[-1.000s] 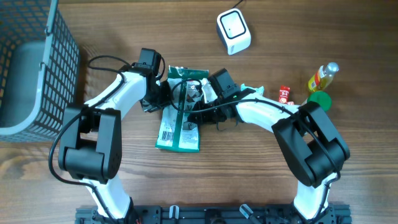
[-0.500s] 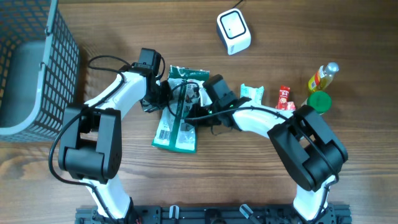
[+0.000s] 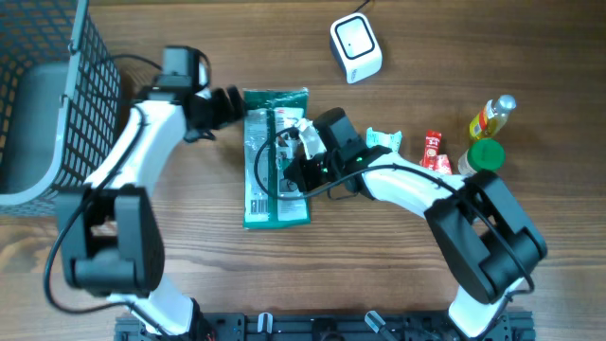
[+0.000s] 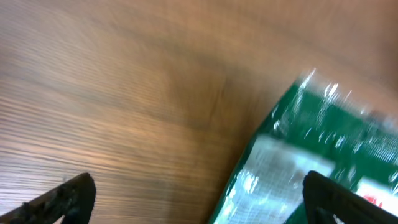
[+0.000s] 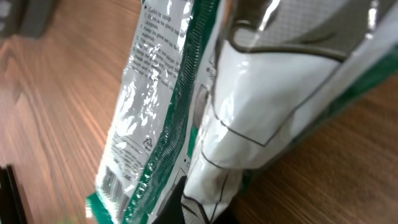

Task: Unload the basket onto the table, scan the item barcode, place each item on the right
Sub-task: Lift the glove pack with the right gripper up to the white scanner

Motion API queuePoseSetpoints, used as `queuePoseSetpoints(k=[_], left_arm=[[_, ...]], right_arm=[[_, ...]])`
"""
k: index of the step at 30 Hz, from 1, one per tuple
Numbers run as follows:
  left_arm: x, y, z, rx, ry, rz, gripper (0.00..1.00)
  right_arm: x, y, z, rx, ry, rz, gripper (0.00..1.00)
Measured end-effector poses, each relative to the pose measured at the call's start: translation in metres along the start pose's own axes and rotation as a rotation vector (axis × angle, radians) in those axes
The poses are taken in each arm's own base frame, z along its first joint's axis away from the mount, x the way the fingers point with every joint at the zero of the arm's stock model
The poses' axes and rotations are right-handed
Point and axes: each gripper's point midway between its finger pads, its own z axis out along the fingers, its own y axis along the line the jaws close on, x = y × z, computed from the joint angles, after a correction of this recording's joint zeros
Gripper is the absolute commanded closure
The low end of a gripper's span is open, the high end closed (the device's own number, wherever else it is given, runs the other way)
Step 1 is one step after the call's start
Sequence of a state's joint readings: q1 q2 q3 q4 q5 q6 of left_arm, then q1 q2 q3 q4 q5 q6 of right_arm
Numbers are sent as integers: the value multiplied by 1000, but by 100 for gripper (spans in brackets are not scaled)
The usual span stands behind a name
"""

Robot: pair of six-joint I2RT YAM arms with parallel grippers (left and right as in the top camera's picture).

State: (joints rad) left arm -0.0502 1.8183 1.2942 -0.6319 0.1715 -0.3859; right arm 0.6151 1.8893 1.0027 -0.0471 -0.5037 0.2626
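The item is a green and white plastic packet (image 3: 268,142) lying lengthwise on the wooden table, its barcode (image 3: 256,203) at the near end. My right gripper (image 3: 301,169) is shut on the packet's right edge; in the right wrist view the packet (image 5: 186,81) crosses the middle, with bare wood on both sides, with the barcode (image 5: 111,180) at lower left and my gripper (image 5: 202,208) pinching the film. My left gripper (image 3: 229,102) is open just left of the packet's far corner, apart from it. In the left wrist view the gripper (image 4: 199,205) stands wide over bare wood and the packet's corner (image 4: 323,143). The white scanner (image 3: 355,47) sits at the back.
A dark wire basket (image 3: 90,85) holding a grey bin stands at the far left. To the right lie a small green and white sachet (image 3: 383,142), a small red pack (image 3: 435,147), a yellow bottle (image 3: 492,117) and a green cap (image 3: 486,153).
My left gripper opened, let go of the packet and drew back up and to the left. My right gripper shut on the packet, which now lies straighter and a little farther back.
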Motion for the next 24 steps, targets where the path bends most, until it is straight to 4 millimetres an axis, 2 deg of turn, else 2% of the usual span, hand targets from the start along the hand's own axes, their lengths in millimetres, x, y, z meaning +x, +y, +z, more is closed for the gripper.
queuePoseSetpoints(k=[2,5,7,10,14,17,19,22,24], left_arm=[[-12,6,-13,3,-39,-21,0],[-13,11,-14,-3,-39,-32,0],[-13,11,-14,-3,-39,-31,0],[-13,10,-14,-3,-39,-31,0],[-13,11,-14,-3,-39,-31,0],[-13,11,-14,-3,-39,-31,0],[-13,11,-14,-3,-39,-31,0],[-13,11,-14,-3,-38,-31,0],[-13,11,-14,-3,-38,-31,0]], right_arm=[[-5,5,-7,-3,-13,-60,95],[-6,7,-23,20,8,-107,96],[-13,5,-40,59,29,-137,96],[-47,5,-79,147,34,-218,96],[-109,13,-135,312,-26,-404,96],[-160,14,-183,520,-124,-611,96],[-174,7,-200,636,-126,-741,96],[-184,-4,-209,752,-89,-879,96],[-204,-9,-216,846,-116,-955,96]])
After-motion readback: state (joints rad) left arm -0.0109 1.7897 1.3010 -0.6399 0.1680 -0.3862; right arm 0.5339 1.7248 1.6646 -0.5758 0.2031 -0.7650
